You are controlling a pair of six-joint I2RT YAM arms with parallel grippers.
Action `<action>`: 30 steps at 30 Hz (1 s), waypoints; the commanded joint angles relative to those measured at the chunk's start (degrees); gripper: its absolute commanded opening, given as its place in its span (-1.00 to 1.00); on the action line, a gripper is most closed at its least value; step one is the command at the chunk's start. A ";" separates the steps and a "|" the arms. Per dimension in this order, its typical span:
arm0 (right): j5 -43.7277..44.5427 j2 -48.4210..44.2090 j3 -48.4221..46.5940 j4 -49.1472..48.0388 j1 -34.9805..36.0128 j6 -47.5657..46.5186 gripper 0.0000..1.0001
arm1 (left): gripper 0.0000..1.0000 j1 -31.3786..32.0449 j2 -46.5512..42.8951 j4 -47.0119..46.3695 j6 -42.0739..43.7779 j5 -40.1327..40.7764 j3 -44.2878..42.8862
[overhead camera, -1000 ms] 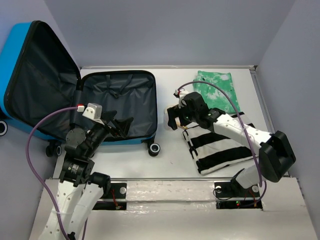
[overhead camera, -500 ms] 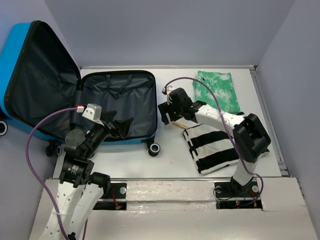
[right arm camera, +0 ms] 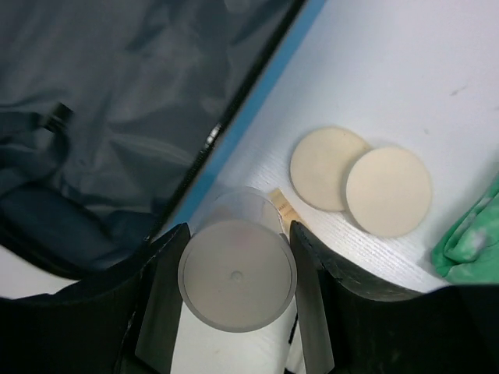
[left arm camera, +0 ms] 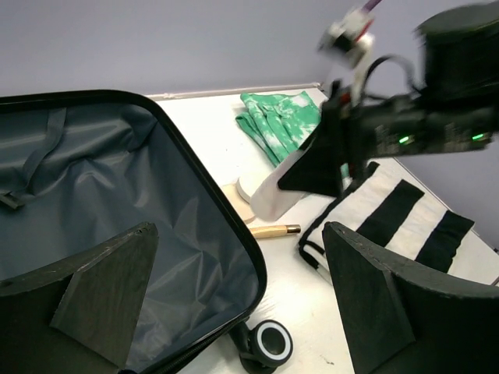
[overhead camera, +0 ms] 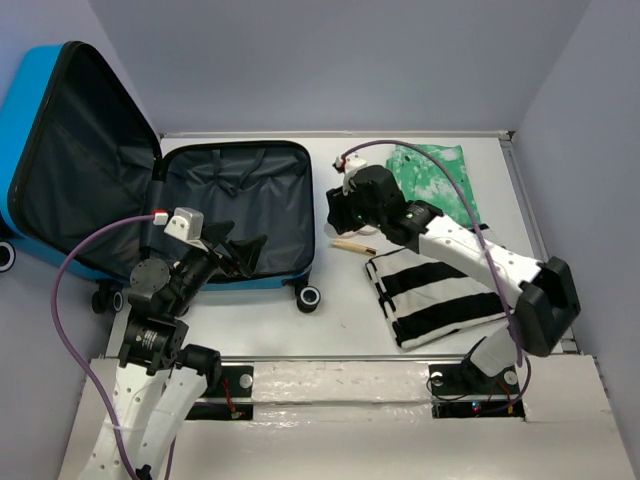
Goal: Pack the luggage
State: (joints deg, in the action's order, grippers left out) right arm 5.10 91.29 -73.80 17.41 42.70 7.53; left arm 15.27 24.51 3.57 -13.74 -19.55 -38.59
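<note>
Lilac walls [overhead camera: 350, 60] enclosed a white worktop [overhead camera: 340, 300]. At far left lay the blue luggage [overhead camera: 240, 200], opened (lid [overhead camera: 80, 150] raised toward the left). Just right of it, the right end effector [right arm camera: 235, 273] pinched a pale cup [left arm camera: 273, 195]. The left end effector [left arm camera: 238, 257] hovered, spread wide, over the luggage's near edge.

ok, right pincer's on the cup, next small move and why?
Probably carry the cup left over the luggage: the right pincer has a finger on each side of it, and the open lined shell lies right beside it.
</note>
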 commanded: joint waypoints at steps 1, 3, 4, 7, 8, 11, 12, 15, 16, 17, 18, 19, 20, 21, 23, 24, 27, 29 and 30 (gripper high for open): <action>0.09 -5.07 -4.50 -3.78 2.39 0.12 -0.35 | 0.98 -0.33 -0.52 -3.22 0.47 -1.02 0.44; -2.53 -2.96 -6.70 -7.03 3.70 0.90 -0.35 | 0.98 -0.33 -0.78 -3.05 0.47 -0.31 0.36; -3.77 -2.00 -7.49 -8.52 3.71 1.26 -0.35 | 0.98 -0.33 -0.78 -3.05 0.47 -0.05 0.44; -10.44 6.25 -14.25 -13.63 5.03 4.59 -0.35 | 0.98 -0.33 -1.13 -2.87 0.47 0.56 0.44; -10.90 8.36 -16.09 -13.80 5.90 4.95 -0.35 | 0.98 -0.33 -1.13 -2.87 0.47 0.65 0.36; -13.79 15.75 -23.04 -13.54 7.22 6.00 -0.35 | 0.98 -0.33 -1.05 -2.78 0.47 0.92 0.36; -14.33 17.16 -24.27 -13.54 7.75 6.61 -0.35 | 0.98 -0.33 -1.05 -2.78 0.55 1.01 0.36; -18.53 22.17 -28.93 -13.54 8.36 8.90 -0.31 | 0.98 -0.33 -1.13 -2.78 0.55 1.09 0.36; -19.77 23.23 -29.99 -13.45 8.37 9.43 -0.20 | 0.98 -0.33 -1.13 -2.78 0.55 1.18 0.36; -21.17 24.80 -32.17 -13.19 8.37 9.52 0.30 | 0.98 -0.33 -1.05 -2.70 0.55 1.27 0.36; -20.84 25.25 -33.24 -12.41 8.37 9.43 0.59 | 0.98 -0.33 -1.05 -2.78 0.55 1.27 0.36; -19.97 25.26 -33.86 -10.40 8.37 8.13 0.96 | 0.98 -0.33 -0.87 -2.70 0.47 1.27 0.36; -19.09 24.74 -33.95 -9.77 8.37 6.98 0.97 | 0.98 -0.33 -0.87 -2.78 0.55 1.36 0.36; -16.21 21.86 -31.52 -9.59 8.37 5.75 1.00 | 0.98 -0.33 -0.87 -2.70 0.55 1.27 0.36; -13.64 17.55 -27.12 -9.76 6.88 3.38 0.96 | 0.98 -0.33 -0.96 -2.69 0.55 1.18 0.44; -13.46 15.09 -24.49 -9.94 6.00 2.76 0.93 | 0.98 -0.33 -0.96 -2.69 0.55 1.27 0.36; -13.28 4.98 -11.23 -11.17 0.91 2.14 0.60 | 0.98 -0.33 -1.22 -2.78 0.38 1.01 0.44; -13.63 -0.92 -1.47 -11.08 -3.66 2.23 0.04 | 0.98 -0.33 -1.22 -2.78 0.38 0.83 0.36; -13.80 -2.41 1.52 -11.08 -4.89 1.88 -0.06 | 0.98 -0.33 -1.22 -2.87 0.29 0.57 0.44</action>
State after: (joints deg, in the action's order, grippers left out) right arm -10.07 97.47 -83.05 7.66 44.75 11.07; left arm 15.27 24.03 3.25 -13.76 -18.00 -38.59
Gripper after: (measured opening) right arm 0.585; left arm 0.990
